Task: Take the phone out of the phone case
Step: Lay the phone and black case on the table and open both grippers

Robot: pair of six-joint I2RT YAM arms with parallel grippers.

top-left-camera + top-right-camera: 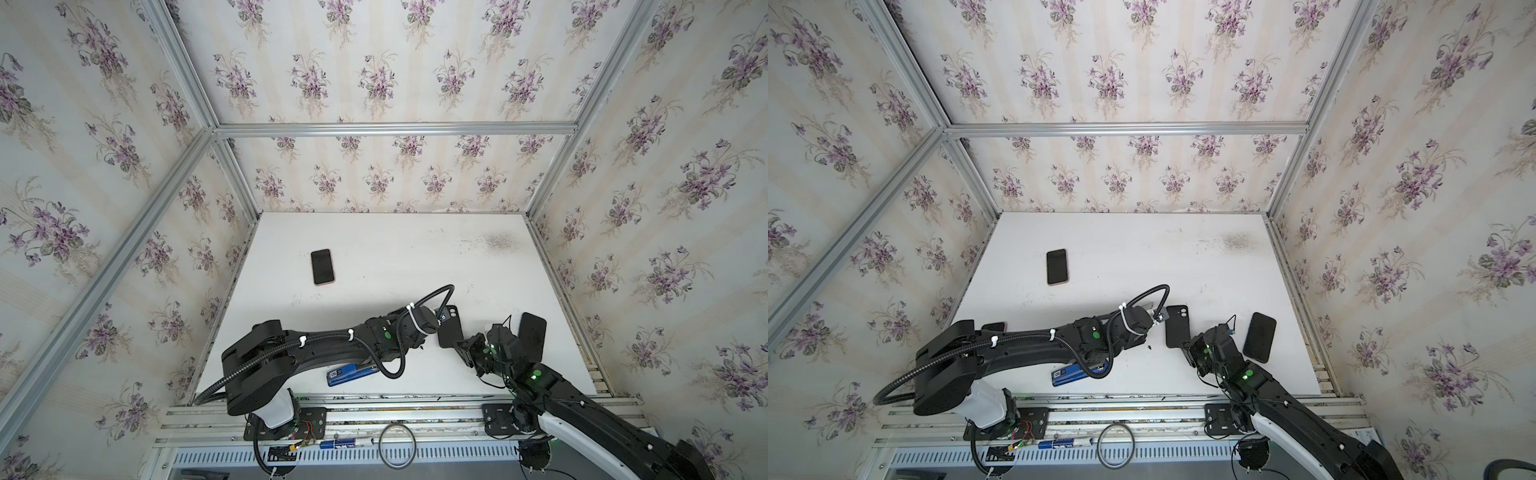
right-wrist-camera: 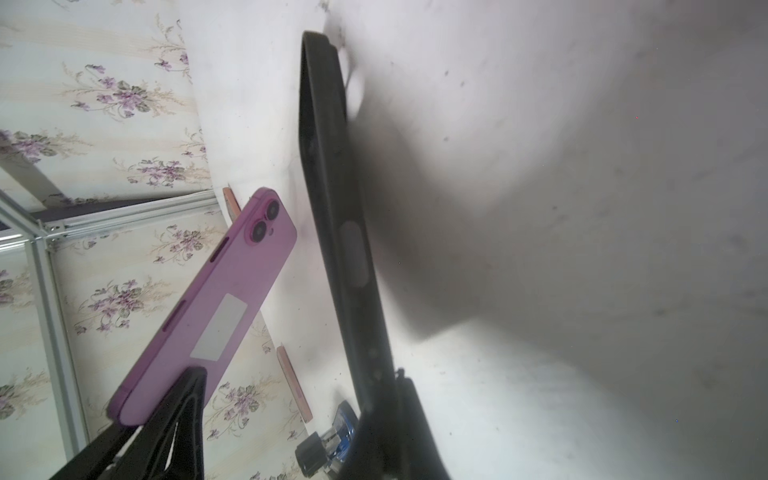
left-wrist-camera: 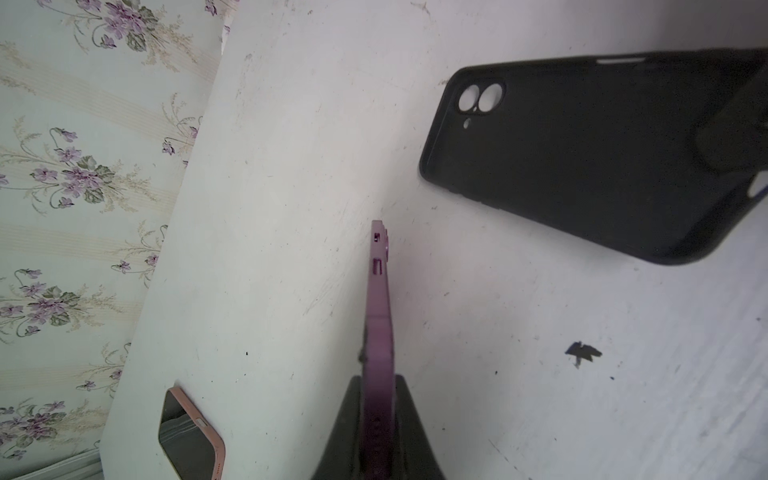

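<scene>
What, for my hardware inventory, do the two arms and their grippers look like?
The left arm and right arm are black with rounded shells, each with a white segment near the base and green indicator lights. A black corrugated hose, fastened by white zip ties, loops along the left arm. The gripper fingers are matte black tapered wedges.

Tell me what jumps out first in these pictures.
A purple phone, bare, is pinched edge-on in the left gripper near the middle of the table. Beside it the right gripper holds an empty black case, with the table showing through its camera holes. A pink-cased phone lies screen-up, alone, farther back on the left.
</scene>
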